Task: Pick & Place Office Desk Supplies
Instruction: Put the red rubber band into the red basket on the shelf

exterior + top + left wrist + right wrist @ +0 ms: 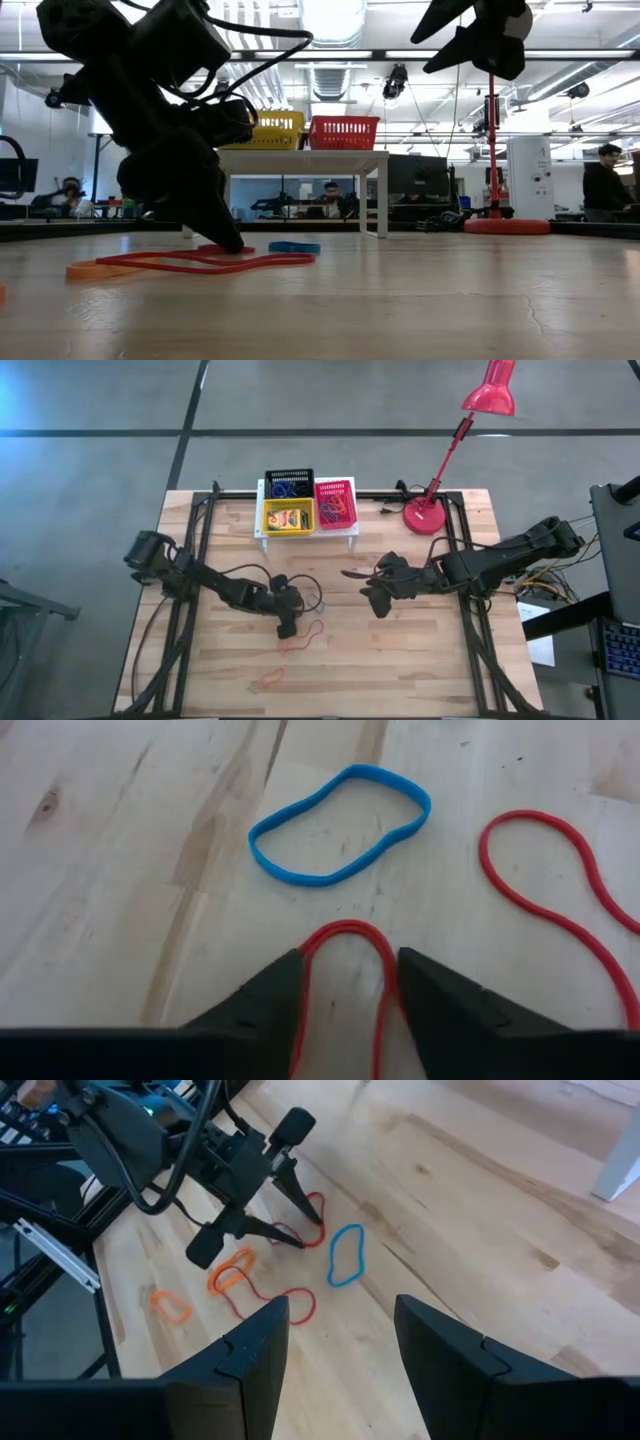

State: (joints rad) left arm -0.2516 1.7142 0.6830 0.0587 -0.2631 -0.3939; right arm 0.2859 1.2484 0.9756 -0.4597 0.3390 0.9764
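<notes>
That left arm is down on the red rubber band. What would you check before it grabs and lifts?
1. Left claw straddles a bend of the thin red rubber band: ok.
2. Claw open: ok.
3. Tips down at the wooden table: ok.
4. Blue rubber band loop outside the claw: ok.
5. Right claw hangs above the table, apart: ok.
6. Which mesh basket on the white stand takes it: cannot tell.

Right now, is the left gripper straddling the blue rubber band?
No. The left gripper has a red rubber band between its fingers; the blue rubber band lies apart, beyond them.
</notes>
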